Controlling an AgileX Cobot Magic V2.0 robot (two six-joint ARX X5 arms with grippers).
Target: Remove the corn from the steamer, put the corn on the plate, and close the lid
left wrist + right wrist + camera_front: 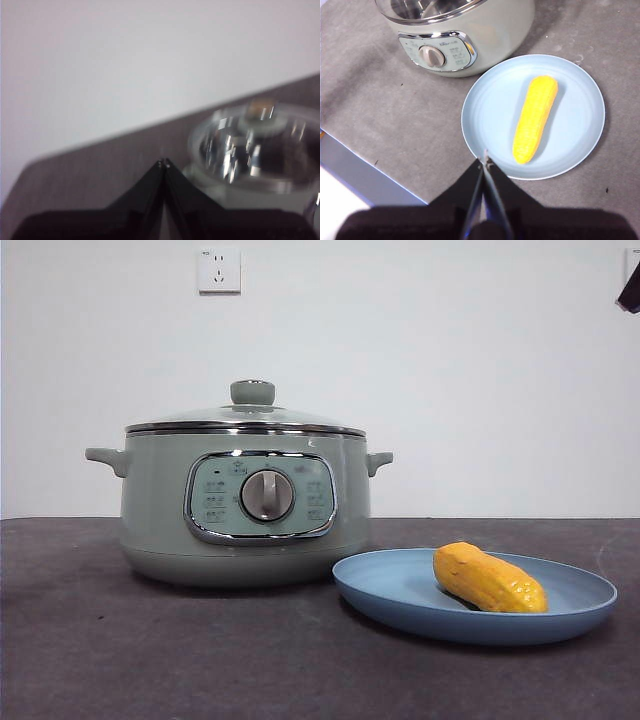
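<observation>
Looking pretty much wrapped up here, judging by how everything is sitting: corn (489, 579) lying on its side on the plate (400, 590), well out of the steamer (245, 510), and lid (246, 418) resting flat on the rim with its green knob up. Not seeing any step left, except maybe parking the arms. Plate sitting just beside the steamer's front corner, close but hard to tell if touching. Left hand (164, 162) hovering above and off to one side of the lid, jaws pressed together, holding nothing. Right hand (485, 161) hanging high over the near edge of the plate, jaws also pressed together and empty. Everything resting on a dark grey, slightly mottled table (150, 660), with a plain white wall behind and a wall socket (219, 270) up above the steamer.
</observation>
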